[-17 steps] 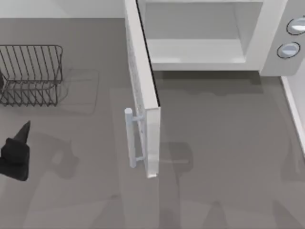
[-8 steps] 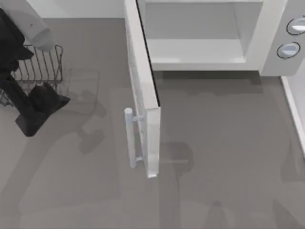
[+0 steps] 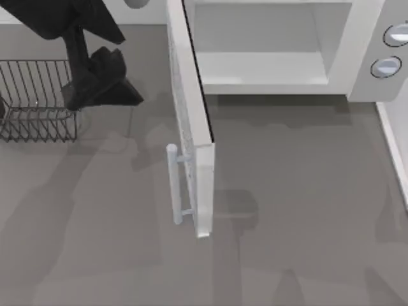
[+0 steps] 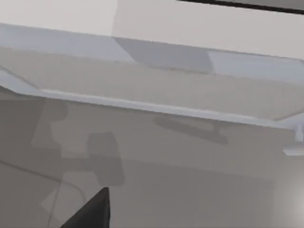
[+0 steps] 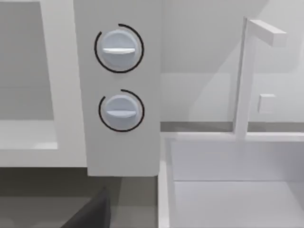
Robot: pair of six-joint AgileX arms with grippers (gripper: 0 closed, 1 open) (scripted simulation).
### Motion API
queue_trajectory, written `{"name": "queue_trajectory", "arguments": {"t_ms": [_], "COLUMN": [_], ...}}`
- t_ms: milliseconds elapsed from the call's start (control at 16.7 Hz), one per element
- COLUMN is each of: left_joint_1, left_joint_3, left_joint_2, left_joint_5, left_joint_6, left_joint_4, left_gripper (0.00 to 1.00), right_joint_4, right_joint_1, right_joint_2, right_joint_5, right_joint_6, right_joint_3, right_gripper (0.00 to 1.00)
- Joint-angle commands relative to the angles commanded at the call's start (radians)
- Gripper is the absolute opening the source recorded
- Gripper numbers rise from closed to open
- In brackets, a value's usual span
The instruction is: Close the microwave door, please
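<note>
The white microwave (image 3: 363,64) stands at the back of the table with its pale cavity (image 3: 261,57) exposed. Its two round knobs (image 5: 118,47) face the right wrist view. The microwave door (image 3: 191,127) stands swung out toward the table's front, edge-on from above, with its grey bar handle (image 3: 173,185) on the left face. My left gripper (image 3: 108,80) hangs dark at the back left, apart from the door's left face. The left wrist view shows that pale door panel (image 4: 156,104). A dark part of my right gripper (image 5: 90,213) shows facing the knob panel.
A dark wire rack (image 3: 38,102) sits at the left, partly under my left arm. To the right of the microwave is a white basin (image 5: 228,190) with a white tap (image 5: 242,76). Grey tabletop (image 3: 299,210) spreads in front of the door.
My left arm has swung from the front left up and to the right, over the wire rack toward the door's left face. The door has not moved.
</note>
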Motion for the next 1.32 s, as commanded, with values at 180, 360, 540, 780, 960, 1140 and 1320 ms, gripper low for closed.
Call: {"name": "queue_trajectory", "arguments": {"t_ms": [180,360,540,780,960,1140,1320], "left_joint_1": [-0.015,-0.02,-0.02,-0.023,-0.047,-0.081,-0.108], "left_joint_3": [0.144,0.203,0.203,0.187,0.107,0.0,-0.086], "left_joint_2": [0.107,0.148,0.148,0.146,0.142,0.138,0.137], "left_joint_5": [0.031,0.044,0.044,0.043,0.036,0.026,0.017], "left_joint_6": [0.06,0.084,0.084,0.081,0.056,0.021,-0.007], "left_joint_4": [-0.084,-0.117,-0.117,-0.101,-0.015,0.103,0.2], "left_gripper": [1.0,1.0,1.0,1.0,1.0,1.0,1.0], "right_joint_4": [0.0,0.0,0.0,0.0,0.0,0.0,0.0], "right_joint_1": [0.0,0.0,0.0,0.0,0.0,0.0,0.0], "right_joint_2": [0.0,0.0,0.0,0.0,0.0,0.0,0.0], "right_joint_5": [0.0,0.0,0.0,0.0,0.0,0.0,0.0], "right_joint_6": [0.0,0.0,0.0,0.0,0.0,0.0,0.0], "right_joint_3": [0.0,0.0,0.0,0.0,0.0,0.0,0.0], "right_gripper": [1.0,1.0,1.0,1.0,1.0,1.0,1.0]}}
